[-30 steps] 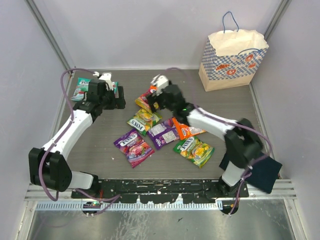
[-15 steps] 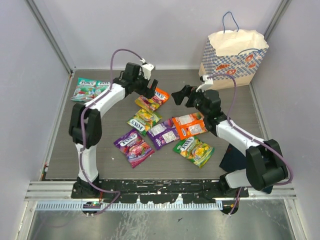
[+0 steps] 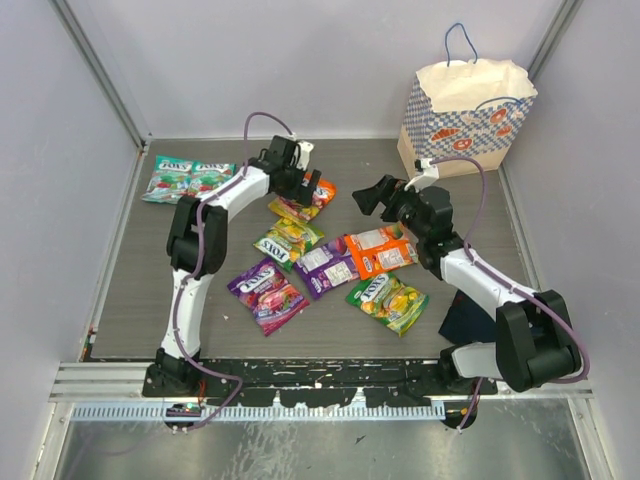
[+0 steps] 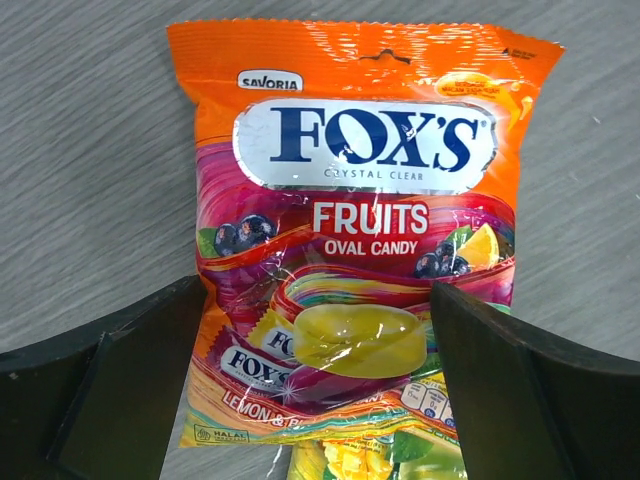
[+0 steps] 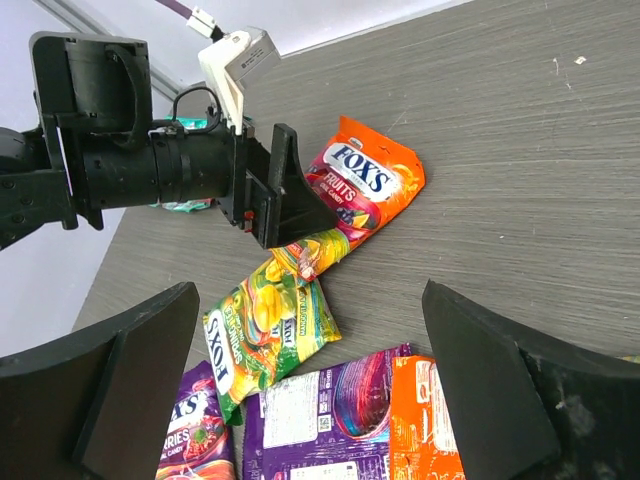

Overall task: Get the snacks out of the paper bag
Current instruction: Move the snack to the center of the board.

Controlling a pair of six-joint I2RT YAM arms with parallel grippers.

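Observation:
Several glossy snacks lie flat on the table. The orange packet (image 3: pixel 318 190) (image 4: pixel 350 230) (image 5: pixel 362 186) lies far centre, partly over a green-yellow one. My left gripper (image 3: pixel 305 186) (image 4: pixel 315 290) is open just above the orange packet's lower half, with a jaw at each side. My right gripper (image 3: pixel 372 192) (image 5: pixel 310 290) is open and empty, held above the table to the right of it. Two teal packets (image 3: pixel 185 178) lie at far left. The paper bag (image 3: pixel 465 115) stands upright at the far right corner; its inside is hidden.
More packets lie mid-table: green-yellow (image 3: pixel 288 240), purple (image 3: pixel 265 290), a purple one face down (image 3: pixel 325 265), an orange one face down (image 3: pixel 380 250), green-yellow (image 3: pixel 388 300). A dark navy cloth (image 3: pixel 462 322) lies by the right arm's base. Grey walls enclose the table.
My left arm has swung from the teal packets at far left over to the orange packet. My right gripper has pulled back rightwards from that packet, open.

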